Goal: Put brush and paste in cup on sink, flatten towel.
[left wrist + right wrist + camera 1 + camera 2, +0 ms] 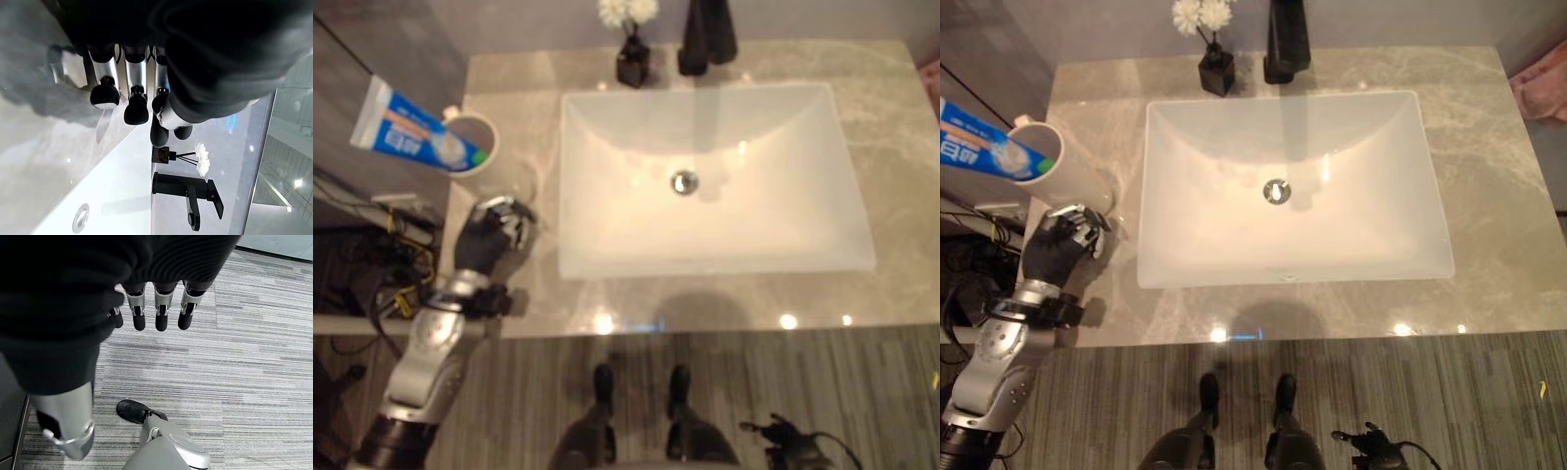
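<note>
A white cup (475, 143) stands on the grey marble counter (891, 196) at its back left corner, left of the white rectangular sink (705, 186), and a blue-and-white toothpaste tube (406, 129) leans out of it, its free end reaching past the counter's left edge. Whether a brush is in the cup cannot be told. The left hand (489, 235) hangs over the counter just in front of the cup, fingers bent loosely and holding nothing; its wrist view shows the dark fingertips (136, 110) free above the counter. That view also gives a side look at the black faucet (188, 191) and the small black vase of white flowers (161, 154) behind the basin. The right eye view catches a pink towel (1540, 86) at the counter's far right edge. The right hand (156, 308) hangs relaxed and empty over striped grey carpet (264, 382).
</note>
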Robot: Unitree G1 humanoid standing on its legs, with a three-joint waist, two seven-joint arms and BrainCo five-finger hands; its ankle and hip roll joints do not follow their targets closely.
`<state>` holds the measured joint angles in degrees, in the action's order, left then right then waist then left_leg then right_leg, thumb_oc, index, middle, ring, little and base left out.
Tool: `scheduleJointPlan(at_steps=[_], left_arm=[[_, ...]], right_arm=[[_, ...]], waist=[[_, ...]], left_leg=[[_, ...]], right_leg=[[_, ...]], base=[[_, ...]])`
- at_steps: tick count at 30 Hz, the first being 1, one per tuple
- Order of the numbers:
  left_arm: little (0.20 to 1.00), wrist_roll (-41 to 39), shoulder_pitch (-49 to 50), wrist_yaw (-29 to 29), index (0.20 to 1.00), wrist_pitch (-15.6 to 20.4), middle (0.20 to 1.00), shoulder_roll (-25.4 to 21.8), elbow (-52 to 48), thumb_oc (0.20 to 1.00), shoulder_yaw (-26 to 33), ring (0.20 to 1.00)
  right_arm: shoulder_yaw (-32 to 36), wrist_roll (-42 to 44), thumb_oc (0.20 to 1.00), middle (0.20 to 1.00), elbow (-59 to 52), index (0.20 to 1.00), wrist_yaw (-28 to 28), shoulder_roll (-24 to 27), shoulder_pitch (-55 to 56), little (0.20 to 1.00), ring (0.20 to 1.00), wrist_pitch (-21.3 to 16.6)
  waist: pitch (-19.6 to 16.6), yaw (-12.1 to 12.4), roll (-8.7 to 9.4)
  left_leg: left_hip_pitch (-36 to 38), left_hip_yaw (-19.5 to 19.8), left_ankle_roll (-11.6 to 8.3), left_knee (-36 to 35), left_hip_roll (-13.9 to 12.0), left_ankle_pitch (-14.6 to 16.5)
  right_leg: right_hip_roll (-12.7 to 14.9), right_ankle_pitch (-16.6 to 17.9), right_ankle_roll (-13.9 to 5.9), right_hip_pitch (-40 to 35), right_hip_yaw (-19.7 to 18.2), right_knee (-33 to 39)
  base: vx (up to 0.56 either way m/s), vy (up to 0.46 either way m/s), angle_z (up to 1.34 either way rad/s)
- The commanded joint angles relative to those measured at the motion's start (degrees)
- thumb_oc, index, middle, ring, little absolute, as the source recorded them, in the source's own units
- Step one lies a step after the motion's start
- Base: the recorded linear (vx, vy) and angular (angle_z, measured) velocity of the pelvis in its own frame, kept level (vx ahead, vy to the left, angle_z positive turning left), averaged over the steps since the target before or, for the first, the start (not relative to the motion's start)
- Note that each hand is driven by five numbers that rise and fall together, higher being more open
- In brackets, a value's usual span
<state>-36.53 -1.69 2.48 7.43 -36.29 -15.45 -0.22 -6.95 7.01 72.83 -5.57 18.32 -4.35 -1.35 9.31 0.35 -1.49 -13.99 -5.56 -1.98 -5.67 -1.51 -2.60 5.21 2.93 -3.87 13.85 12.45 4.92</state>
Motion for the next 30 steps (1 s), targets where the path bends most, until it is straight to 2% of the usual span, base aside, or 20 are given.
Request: scheduleJointPlan(at_steps=[1, 13, 30], left_arm=[[0.200, 0.8, 0.5, 1.1, 0.200, 3.5, 0.200, -1.1, 0.3, 0.200, 4.0, 0.200], [0.200, 0.2, 6.7, 0.3, 0.200, 3.8, 0.200, -3.4, -1.3, 0.200, 10.1, 0.200], [0.200, 2.1, 3.1, 1.2, 0.200, 4.3, 0.200, -4.9, -0.3, 0.200, 9.9, 0.200]], right_arm=[[-0.6, 1.8, 1.000, 1.000, 0.3, 1.000, -0.6, 1.0, -1.3, 1.000, 1.000, -0.1], [-0.4, 1.3, 1.000, 1.000, 0.7, 1.000, 0.0, 0.7, -0.6, 1.000, 1.000, -0.2], [-1.2, 1.4, 1.000, 1.000, -0.1, 1.000, 0.2, 1.2, -1.0, 1.000, 1.000, -0.5]], waist=[[-0.7, -0.3, 1.16], [-1.1, 0.7, 1.06], [-1.1, 0.6, 0.91]], left_leg=[[-1.6, 1.8, -0.37, 0.7, -2.1, 0.7], [-1.1, 1.8, -0.37, 0.7, -2.2, 1.0], [-1.8, 1.1, -0.42, 0.7, -2.3, 0.9]], right_leg=[[1.8, -1.0, -2.20, -1.0, -1.1, 0.1], [1.7, -1.5, -2.25, -1.4, -0.9, 0.1], [1.6, -1.1, -2.36, -0.1, -1.7, 0.1]], base=[[0.01, 0.014, -0.05], [0.01, 0.003, -0.01], [0.00, 0.000, 0.00]])
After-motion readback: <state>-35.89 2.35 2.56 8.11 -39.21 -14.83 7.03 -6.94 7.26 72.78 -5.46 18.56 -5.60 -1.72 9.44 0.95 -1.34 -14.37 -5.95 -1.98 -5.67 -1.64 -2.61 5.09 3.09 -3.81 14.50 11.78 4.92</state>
